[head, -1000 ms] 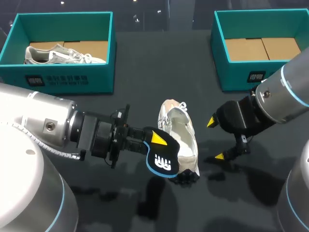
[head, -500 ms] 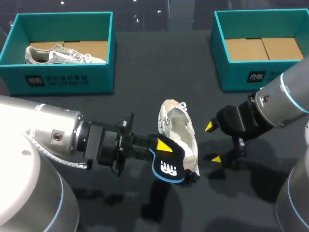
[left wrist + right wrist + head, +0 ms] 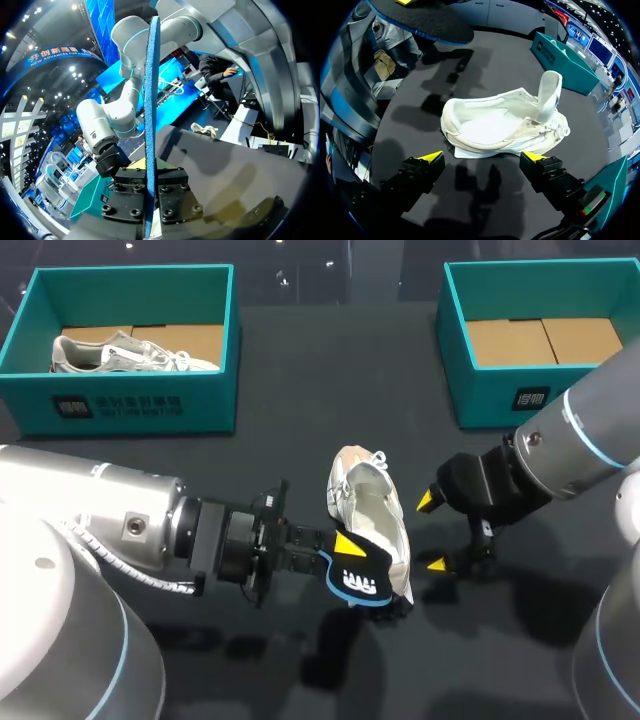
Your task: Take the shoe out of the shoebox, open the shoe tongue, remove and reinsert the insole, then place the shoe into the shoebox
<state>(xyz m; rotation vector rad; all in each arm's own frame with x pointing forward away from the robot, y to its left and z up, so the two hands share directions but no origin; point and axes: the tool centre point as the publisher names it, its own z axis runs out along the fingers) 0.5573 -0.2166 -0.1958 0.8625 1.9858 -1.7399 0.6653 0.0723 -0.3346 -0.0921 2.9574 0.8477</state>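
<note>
- Head view: white shoe (image 3: 370, 512) lay at mid-frame on the dark table (image 3: 300, 440), toe toward the upper edge, well apart from both boxes.
- The left gripper (image 3: 345, 556) came in from the left and was clamped on the dark, blue-edged insole (image 3: 362, 582), which overlapped the shoe's lower-left end; one yellow tip showed on top, the other finger was hidden.
- The left wrist view alone showed that grip: the insole (image 3: 150, 100) stood edge-on as a thin blue line, pinched between the fingers of the left gripper (image 3: 148, 172).
- The right gripper (image 3: 431, 532) sat just right of the shoe, fingers spread wide, holding nothing.
- The right wrist view also showed the shoe's inside: the shoe (image 3: 500, 125) lay just ahead of the right gripper (image 3: 482, 157), not touching it, with the tongue (image 3: 549, 95) stood upright and the insole (image 3: 427, 22) beyond it.
- Bare table ran between the shoe and both boxes.
- Count: two teal shoeboxes. The left shoebox (image 3: 30, 335), upper left, held a second shoe (image 3: 125, 352); the right shoebox (image 3: 455, 360), upper right, showed its cardboard floor. Two shoes, one insole, two grippers.
</note>
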